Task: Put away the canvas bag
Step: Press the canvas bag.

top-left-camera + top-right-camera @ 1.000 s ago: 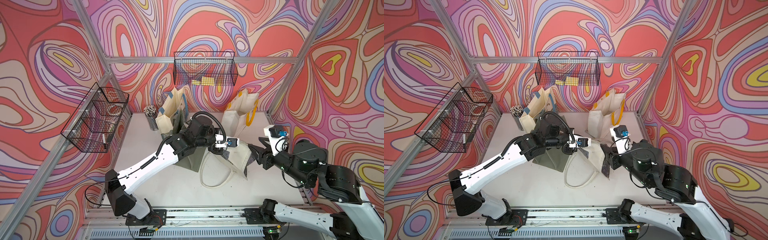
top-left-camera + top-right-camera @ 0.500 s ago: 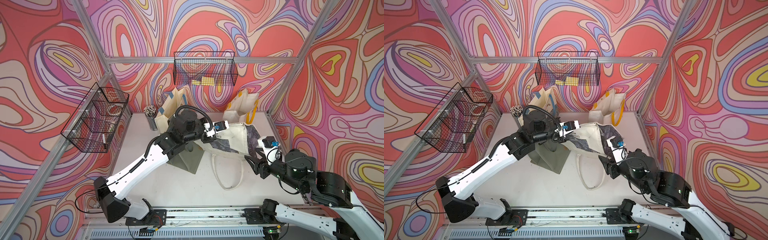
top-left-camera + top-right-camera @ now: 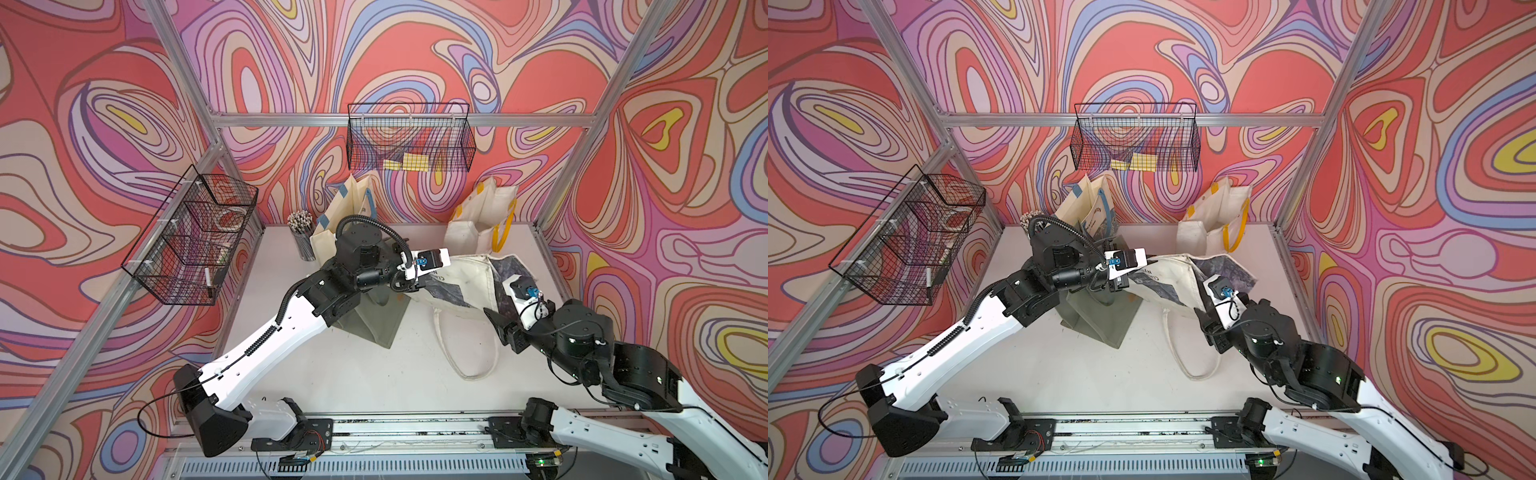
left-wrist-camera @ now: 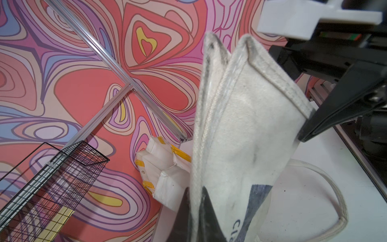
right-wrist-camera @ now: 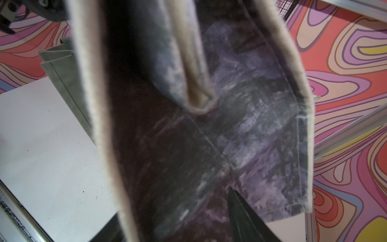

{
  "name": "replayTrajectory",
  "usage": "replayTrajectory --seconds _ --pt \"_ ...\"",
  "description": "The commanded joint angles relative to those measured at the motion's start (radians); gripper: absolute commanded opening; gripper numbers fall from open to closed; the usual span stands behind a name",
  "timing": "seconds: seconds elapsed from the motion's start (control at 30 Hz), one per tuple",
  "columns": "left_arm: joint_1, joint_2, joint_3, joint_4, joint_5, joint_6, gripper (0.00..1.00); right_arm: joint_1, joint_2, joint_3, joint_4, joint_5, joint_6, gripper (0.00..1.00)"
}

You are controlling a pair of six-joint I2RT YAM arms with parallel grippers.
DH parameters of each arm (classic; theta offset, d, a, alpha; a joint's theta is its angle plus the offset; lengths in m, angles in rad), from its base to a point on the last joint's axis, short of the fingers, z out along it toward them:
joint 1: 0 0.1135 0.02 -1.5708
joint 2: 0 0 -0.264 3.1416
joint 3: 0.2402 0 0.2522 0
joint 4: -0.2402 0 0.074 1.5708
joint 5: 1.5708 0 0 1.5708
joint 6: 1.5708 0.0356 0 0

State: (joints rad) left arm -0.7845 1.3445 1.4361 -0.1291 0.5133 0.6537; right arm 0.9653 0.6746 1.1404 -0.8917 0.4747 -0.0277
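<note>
— Where is the canvas bag (image 3: pixel 461 274) held?

— It is held up off the table (image 3: pixel 332 374), between the two arms. One upper edge is clamped in the left pincer (image 3: pixel 411 286), which is closed tight on the cloth. Only the handle loop (image 3: pixel 469 361) is left hanging over the table.

— And the right pincer (image 3: pixel 498 326)?

— Its jaws are seen apart, just beside the printed end of the bag. No grip is shown there.

— Why is it carried so?

— Probably so that the limp cloth is lifted clear of the green bag (image 3: pixel 374 320) and can be set by the yellow-handled bag (image 3: pixel 478 224) at the back wall. A second hold is judged useful against sagging.
</note>
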Motion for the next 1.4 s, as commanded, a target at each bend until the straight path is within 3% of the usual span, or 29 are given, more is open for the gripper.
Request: replayTrajectory --seconds 0.0,0.3,0.47,0.7,1.03,1.37 --pt "-0.001 -0.033 0.013 0.102 0.095 -0.005 0.00 0.003 -0.018 -0.056 0.080 -0.035 -0.051 0.68" --pt "-0.002 -0.004 0.052 0.116 0.174 -0.067 0.00 0.003 -0.020 -0.136 0.211 -0.174 -0.067 0.55" --pt "-0.010 0.004 0.052 0.080 0.174 -0.041 0.00 0.003 0.011 -0.114 0.204 -0.175 -0.077 0.54" --pt "-0.009 -0.019 0.041 0.009 0.152 0.035 0.00 0.003 -0.030 0.057 0.089 -0.058 -0.067 0.69" --pt "-0.010 -0.019 0.053 -0.047 0.122 0.075 0.00 0.003 0.046 0.154 0.049 -0.071 -0.110 0.86" --pt "-0.009 0.000 0.087 -0.092 0.168 0.142 0.00 0.003 0.045 0.100 0.085 -0.133 -0.193 0.89"
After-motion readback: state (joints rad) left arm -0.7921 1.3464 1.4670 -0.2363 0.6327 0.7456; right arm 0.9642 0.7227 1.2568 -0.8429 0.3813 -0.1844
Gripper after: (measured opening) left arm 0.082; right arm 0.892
